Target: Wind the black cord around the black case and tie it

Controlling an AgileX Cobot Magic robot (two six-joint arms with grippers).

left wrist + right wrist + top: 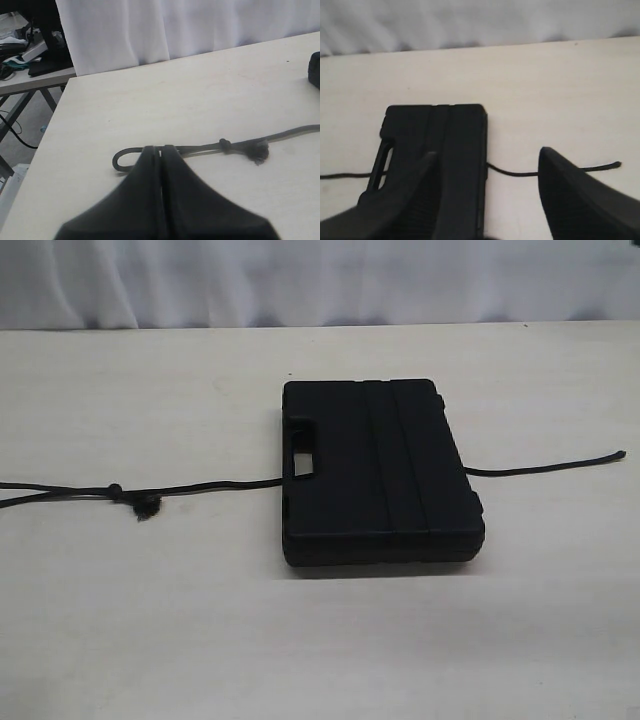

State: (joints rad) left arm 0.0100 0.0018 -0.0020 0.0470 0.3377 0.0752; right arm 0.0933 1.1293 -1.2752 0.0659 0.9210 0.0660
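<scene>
The black cord [220, 483] lies under the black case [380, 470] so both ends can come over; our left gripper [160, 150] is clenched, seemingly empty, right gripper [487, 152] spread.

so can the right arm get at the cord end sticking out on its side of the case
Probably yes. The right gripper hangs open, and that end of the black cord lies on the table beside the black case with nothing over it. Lying flat and thin, it may be hard to pinch.
</scene>
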